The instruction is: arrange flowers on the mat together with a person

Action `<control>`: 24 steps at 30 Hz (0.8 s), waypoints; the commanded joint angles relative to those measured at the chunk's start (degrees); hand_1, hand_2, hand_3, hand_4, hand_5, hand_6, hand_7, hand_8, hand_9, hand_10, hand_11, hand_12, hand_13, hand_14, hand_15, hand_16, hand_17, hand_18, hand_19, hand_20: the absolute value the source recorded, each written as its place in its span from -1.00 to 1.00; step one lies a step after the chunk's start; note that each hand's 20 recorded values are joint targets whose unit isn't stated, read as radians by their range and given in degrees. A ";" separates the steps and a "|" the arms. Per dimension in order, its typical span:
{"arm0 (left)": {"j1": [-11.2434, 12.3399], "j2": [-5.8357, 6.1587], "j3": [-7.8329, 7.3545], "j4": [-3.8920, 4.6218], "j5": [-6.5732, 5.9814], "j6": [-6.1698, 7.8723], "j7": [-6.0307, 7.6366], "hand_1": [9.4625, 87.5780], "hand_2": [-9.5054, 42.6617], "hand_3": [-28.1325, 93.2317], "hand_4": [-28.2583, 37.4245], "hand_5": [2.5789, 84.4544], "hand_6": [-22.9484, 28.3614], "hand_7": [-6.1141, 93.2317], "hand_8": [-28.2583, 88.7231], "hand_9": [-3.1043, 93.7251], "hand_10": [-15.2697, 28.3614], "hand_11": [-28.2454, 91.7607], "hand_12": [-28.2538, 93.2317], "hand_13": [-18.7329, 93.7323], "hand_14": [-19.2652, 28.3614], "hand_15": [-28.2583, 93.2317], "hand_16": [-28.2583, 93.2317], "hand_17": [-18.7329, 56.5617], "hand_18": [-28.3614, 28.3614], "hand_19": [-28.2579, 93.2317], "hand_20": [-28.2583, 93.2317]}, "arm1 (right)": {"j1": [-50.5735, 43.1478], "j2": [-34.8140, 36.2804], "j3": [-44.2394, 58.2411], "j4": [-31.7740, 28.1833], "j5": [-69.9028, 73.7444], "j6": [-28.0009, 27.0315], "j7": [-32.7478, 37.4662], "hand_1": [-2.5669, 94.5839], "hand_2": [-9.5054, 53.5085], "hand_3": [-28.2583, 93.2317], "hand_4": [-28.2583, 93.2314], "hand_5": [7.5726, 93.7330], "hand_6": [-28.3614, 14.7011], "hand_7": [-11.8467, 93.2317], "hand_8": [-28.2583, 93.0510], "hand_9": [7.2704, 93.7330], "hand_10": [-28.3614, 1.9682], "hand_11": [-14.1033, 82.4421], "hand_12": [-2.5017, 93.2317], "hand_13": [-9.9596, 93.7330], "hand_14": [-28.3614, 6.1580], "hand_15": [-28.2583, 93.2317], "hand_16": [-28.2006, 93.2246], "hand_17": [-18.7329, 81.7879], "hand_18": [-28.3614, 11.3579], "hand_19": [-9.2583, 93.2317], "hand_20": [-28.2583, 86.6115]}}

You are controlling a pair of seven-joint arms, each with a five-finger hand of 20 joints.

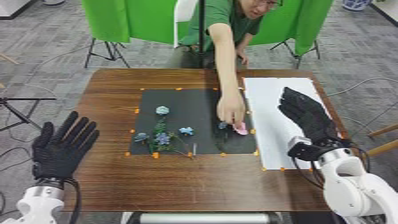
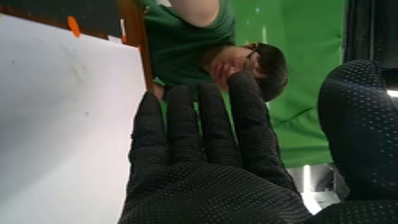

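The pink flower (image 1: 241, 129) was by the dark mat's (image 1: 188, 107) right edge, at a person's hand (image 1: 231, 111). Left of the mat the left hand (image 1: 64, 150) was spread; right of it, the right hand (image 1: 306, 114) too. The flower seemed light, easily bruised, best pinched below its bloom.

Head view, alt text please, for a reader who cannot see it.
A person's hand reaches down to a pink flower on a dark mat with several blue flowers. The robot's open left hand and open right hand are at either side, the right over a white sheet.
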 commanded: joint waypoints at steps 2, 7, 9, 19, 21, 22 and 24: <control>1.63 1.02 -2.17 -0.49 0.06 -0.98 -0.04 -0.60 -0.20 0.60 -1.00 0.02 0.10 -0.69 -0.68 -0.10 0.34 -0.28 -0.41 -0.16 0.41 -0.08 -0.65 -0.58 0.41 -0.12 -0.35 | -0.75 -2.11 -0.06 -0.91 -1.71 -0.72 0.73 -0.41 -0.63 0.64 -0.91 -0.20 0.25 -0.56 -0.72 -0.29 0.25 -0.63 -0.79 -0.25 0.20 -0.35 -0.49 -0.21 0.01 -0.81 -0.09; 2.53 0.01 -2.93 -0.46 -0.66 -1.00 1.07 -0.60 -0.20 0.61 -1.00 0.01 0.10 -0.69 -0.68 -0.10 0.34 -0.28 -0.41 -0.16 0.41 -0.08 -0.65 -0.58 0.41 -0.12 -0.35 | -2.93 -3.68 1.18 -1.81 -1.95 -2.16 2.45 -0.41 -0.63 0.64 -0.91 -0.21 0.25 -0.56 -0.72 -0.30 0.26 -0.63 -0.79 -0.25 0.20 -0.35 -0.49 -0.22 0.01 -0.81 -0.09; 1.65 0.25 -1.99 -0.01 -1.26 -1.66 0.03 -0.60 -0.20 0.61 -1.00 0.01 0.10 -0.70 -0.68 -0.10 0.34 -0.28 -0.41 -0.16 0.41 -0.08 -0.65 -0.58 0.41 -0.12 -0.35 | -3.10 -3.02 1.96 -2.19 -2.36 -2.32 1.73 -0.41 -0.64 0.64 -0.91 -0.21 0.25 -0.56 -0.72 -0.30 0.26 -0.63 -0.79 -0.25 0.19 -0.35 -0.49 -0.22 0.01 -0.81 -0.09; 2.93 -0.27 -3.02 -0.30 -0.97 -2.15 0.46 -0.65 -0.18 0.60 -1.00 0.00 0.12 -0.72 -0.68 -0.11 0.34 -0.29 -0.41 -0.17 0.40 -0.11 -0.65 -0.58 0.41 -0.13 -0.35 | -4.28 -4.99 2.11 -2.17 -2.43 -3.58 2.01 -0.41 -0.64 0.64 -0.91 -0.22 0.25 -0.56 -0.72 -0.30 0.25 -0.63 -0.79 -0.27 0.18 -0.36 -0.48 -0.23 -0.01 -0.81 -0.10; 3.06 -0.64 -3.16 -0.38 -0.93 -2.23 0.82 -0.65 -0.19 0.60 -1.00 -0.01 0.13 -0.73 -0.68 -0.12 0.34 -0.29 -0.42 -0.17 0.39 -0.11 -0.65 -0.58 0.41 -0.13 -0.35 | -3.93 -5.03 2.03 -2.07 -2.42 -3.59 2.36 -0.41 -0.65 0.64 -0.91 -0.22 0.25 -0.56 -0.72 -0.30 0.26 -0.63 -0.79 -0.27 0.18 -0.36 -0.48 -0.23 -0.01 -0.81 -0.10; 3.03 -0.67 -3.20 -0.35 -0.91 -2.21 0.75 -0.65 -0.19 0.60 -1.00 -0.01 0.14 -0.73 -0.68 -0.12 0.34 -0.30 -0.42 -0.17 0.38 -0.12 -0.65 -0.58 0.41 -0.13 -0.35 | -3.86 -5.14 1.98 -2.08 -2.40 -3.56 2.50 -0.41 -0.65 0.64 -0.91 -0.22 0.25 -0.56 -0.71 -0.30 0.26 -0.63 -0.79 -0.27 0.18 -0.36 -0.48 -0.23 -0.01 -0.81 -0.10; 3.72 -0.33 -3.13 -0.51 -1.64 -2.41 1.50 -0.66 -0.19 0.61 -1.00 -0.01 0.15 -0.74 -0.68 -0.12 0.34 -0.30 -0.42 -0.17 0.38 -0.12 -0.65 -0.57 0.41 -0.14 -0.35 | -3.64 -5.28 1.91 -2.04 -2.35 -4.13 2.95 -0.41 -0.65 0.64 -0.91 -0.22 0.25 -0.56 -0.71 -0.30 0.26 -0.63 -0.79 -0.27 0.18 -0.36 -0.48 -0.23 -0.01 -0.81 -0.10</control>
